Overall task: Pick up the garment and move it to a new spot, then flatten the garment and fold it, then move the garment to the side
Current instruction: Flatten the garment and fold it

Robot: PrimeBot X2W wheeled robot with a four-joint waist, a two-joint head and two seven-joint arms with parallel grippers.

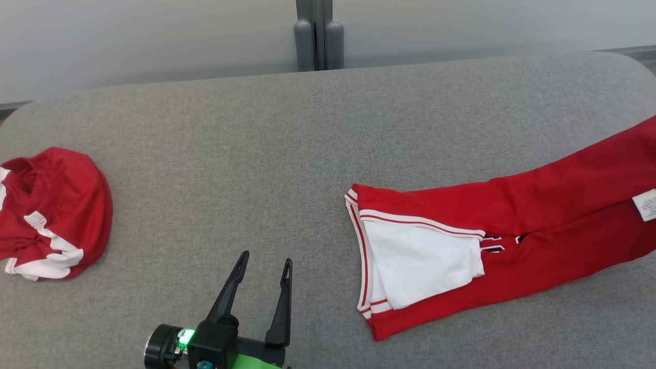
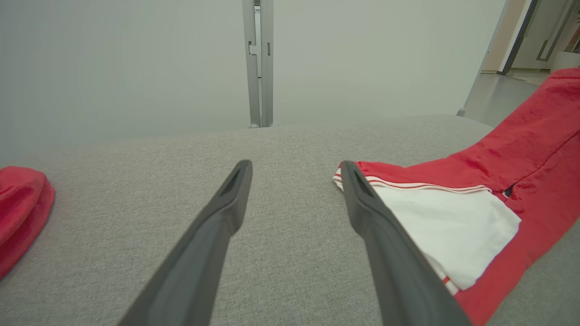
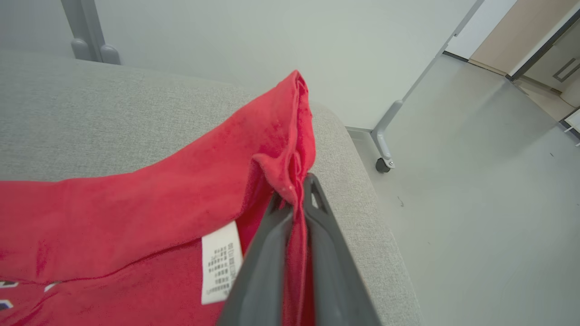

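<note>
The garment (image 1: 512, 246) is red with white panels and striped trim, stretched long across the right half of the grey table (image 1: 266, 154). Its white-panelled end points to the table's middle and shows in the left wrist view as the garment (image 2: 453, 217). At the table's right end my right gripper (image 3: 294, 190) is shut on a bunched fold of the garment (image 3: 181, 199), beside a white care label (image 3: 219, 262). My left gripper (image 1: 266, 262) stands open near the front edge, left of the garment, with nothing between its fingers (image 2: 235, 190).
A second red and white garment (image 1: 51, 215) lies crumpled at the table's left end. A grey post (image 1: 318, 36) stands behind the table's far edge. The table's right edge drops to bare floor (image 3: 476, 181), where a wheeled frame leg (image 3: 383, 149) stands.
</note>
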